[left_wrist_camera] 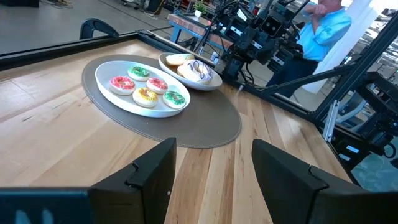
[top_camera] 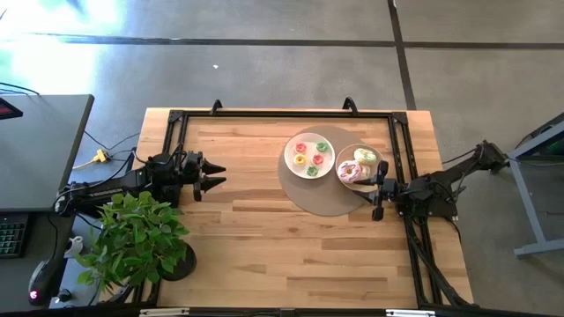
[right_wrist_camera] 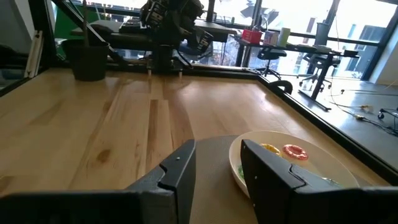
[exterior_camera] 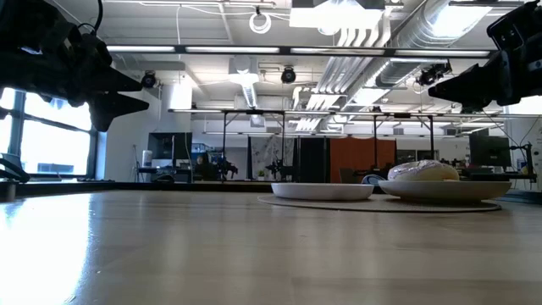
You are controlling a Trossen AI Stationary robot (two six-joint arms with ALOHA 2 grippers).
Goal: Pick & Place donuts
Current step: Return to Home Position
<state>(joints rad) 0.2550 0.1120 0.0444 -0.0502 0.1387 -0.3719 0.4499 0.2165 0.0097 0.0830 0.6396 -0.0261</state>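
Dark fingers of the left gripper [top_camera: 214,174] are spread wide and hold nothing. It sits at the table's [top_camera: 264,238] left edge, raised off the wood as the low view shows, and points toward the plates well across the boards.

The right gripper [top_camera: 379,189] is also released and empty, its fingers parted. From above it lies just beside the right rim of the second plate [left_wrist_camera: 202,87]; the low view shows it lifted clear above that plate, touching nothing.

Five small donuts [left_wrist_camera: 147,95] lie on the white plate [top_camera: 307,173]: two red, two green and one yellow, set close together. The large donuts [top_camera: 351,172] are piled on the second plate, which touches the white plate on its right side. Both plates rest on a round brown mat [top_camera: 322,198] in the table's far right part.

Bare wood lies between the left gripper and the plates. A potted plant [top_camera: 137,238] stands at the near left corner, beside the left arm. A black frame [top_camera: 282,114] runs along the table's edges. A person [left_wrist_camera: 326,28] in a blue shirt stands beyond the right arm.
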